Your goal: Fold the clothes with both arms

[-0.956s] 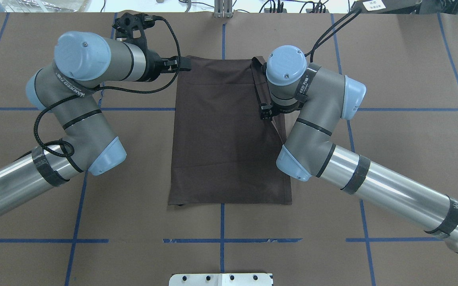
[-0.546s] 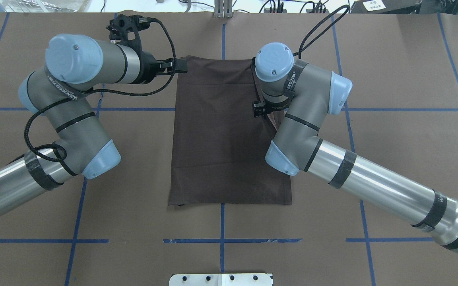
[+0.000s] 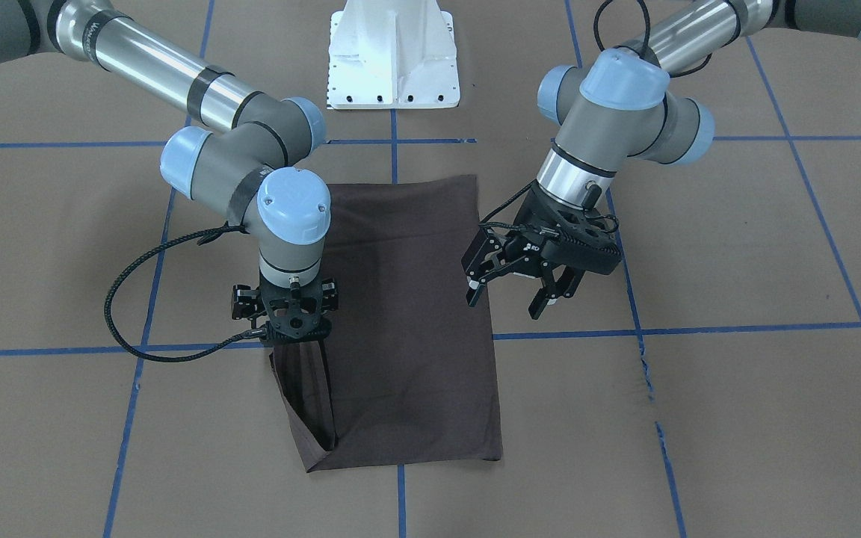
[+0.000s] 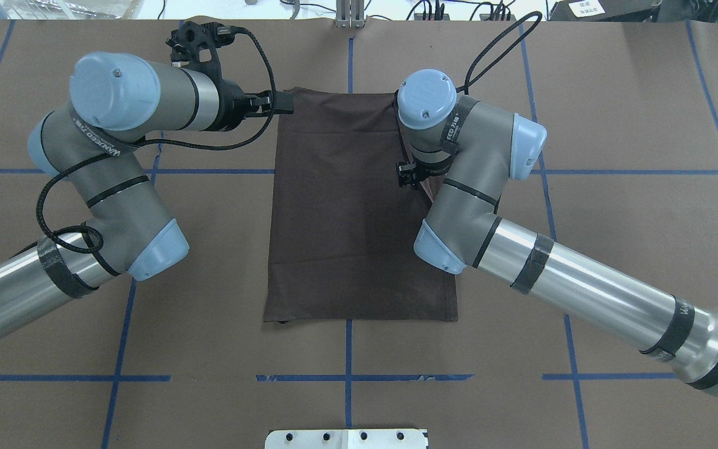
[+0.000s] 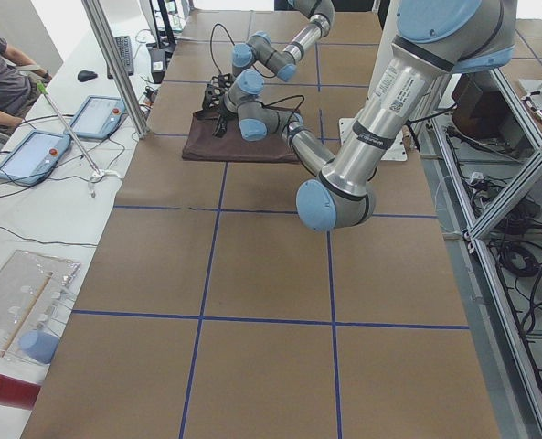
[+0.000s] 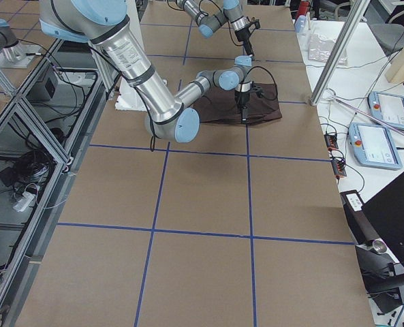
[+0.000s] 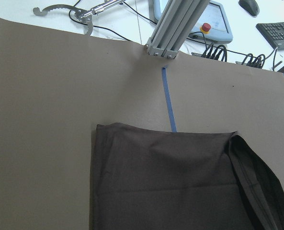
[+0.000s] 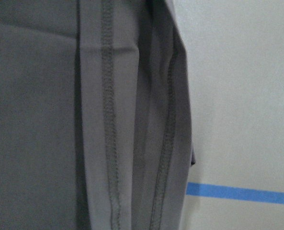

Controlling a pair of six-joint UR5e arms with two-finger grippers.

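Note:
The dark brown T-shirt [image 4: 346,224] lies folded into a long rectangle in the middle of the table. It also shows in the front view [image 3: 408,314] and the left wrist view [image 7: 165,182]. My right gripper [image 3: 292,338] is open, low at the shirt's far right edge, and holds nothing. In the overhead view the right gripper [image 4: 410,178] is mostly hidden under its wrist. The right wrist view shows the stitched hem [image 8: 108,120] close up. My left gripper [image 3: 503,308] is open and empty, above the shirt's left edge near the far corner [image 4: 281,103].
The white pedestal base [image 3: 393,52] stands at the near edge of the table. Blue tape lines [image 4: 346,377] form a grid on the brown table cover. An aluminium post [image 7: 168,28] stands past the far edge, with cables and tablets behind it.
The right arm has shifted slightly inward to the left over the shirt. The left arm has barely moved.

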